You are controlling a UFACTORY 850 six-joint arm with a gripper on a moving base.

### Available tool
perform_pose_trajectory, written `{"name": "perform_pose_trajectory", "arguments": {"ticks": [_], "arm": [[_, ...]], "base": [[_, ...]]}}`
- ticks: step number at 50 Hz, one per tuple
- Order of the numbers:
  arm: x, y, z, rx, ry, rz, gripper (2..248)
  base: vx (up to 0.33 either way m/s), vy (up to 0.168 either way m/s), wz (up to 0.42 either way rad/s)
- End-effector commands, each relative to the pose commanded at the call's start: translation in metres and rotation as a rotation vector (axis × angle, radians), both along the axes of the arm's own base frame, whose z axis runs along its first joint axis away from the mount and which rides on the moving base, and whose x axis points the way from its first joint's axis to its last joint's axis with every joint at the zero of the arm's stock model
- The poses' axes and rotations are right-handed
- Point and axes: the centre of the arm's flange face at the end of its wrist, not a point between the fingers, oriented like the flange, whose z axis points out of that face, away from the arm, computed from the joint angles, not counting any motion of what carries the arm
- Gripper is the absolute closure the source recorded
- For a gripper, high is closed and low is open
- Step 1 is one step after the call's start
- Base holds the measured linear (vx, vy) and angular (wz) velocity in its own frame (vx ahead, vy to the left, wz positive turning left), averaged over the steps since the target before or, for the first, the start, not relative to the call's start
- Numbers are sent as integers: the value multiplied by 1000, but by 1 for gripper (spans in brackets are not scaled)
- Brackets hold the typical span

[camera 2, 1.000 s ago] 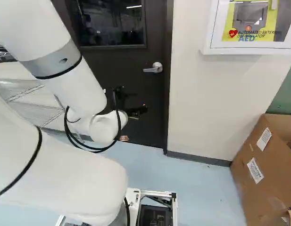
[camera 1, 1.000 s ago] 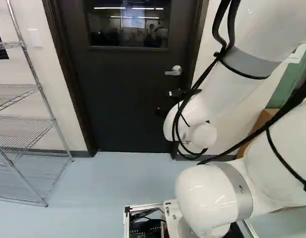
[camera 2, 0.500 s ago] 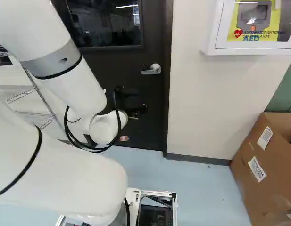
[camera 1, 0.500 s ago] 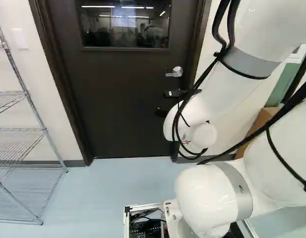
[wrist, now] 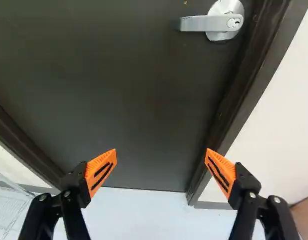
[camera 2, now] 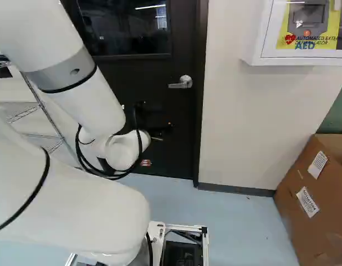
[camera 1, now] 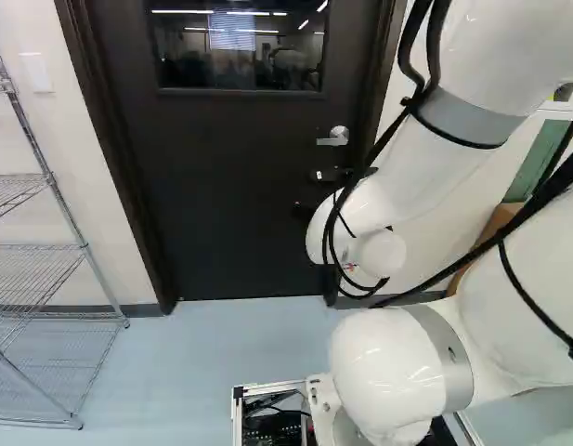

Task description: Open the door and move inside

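Door (camera 1: pixel 240 204) standing closed at the far side, dark face lying ahead of the gripper (camera 2: pixel 155 117). Fingers (wrist: pixel 100 170) spreading wide apart. Lever handle (wrist: pixel 206 23) sitting ahead of them, near the door's right edge. Wire rack (camera 1: pixel 70 212) standing left of the door; cardboard box (camera 2: pixel 304 224) resting to the right.

A white case (camera 2: pixel 304 61) hangs on the pale wall (camera 2: pixel 243 122), and a wire shelf (camera 1: pixel 84 247) and a big brown box (camera 2: pixel 306 230) stand on the light blue floor (camera 1: pixel 212 348)
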Motion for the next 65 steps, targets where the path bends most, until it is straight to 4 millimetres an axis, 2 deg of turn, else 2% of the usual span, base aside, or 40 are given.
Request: {"name": "perform_pose_trajectory", "arguments": {"ticks": [14,65], "arm": [[9,0,11,0,-30,0,3],[69,0,65,0,-149,0,3]], "base": [[0,0,0],[0,0,0]]}}
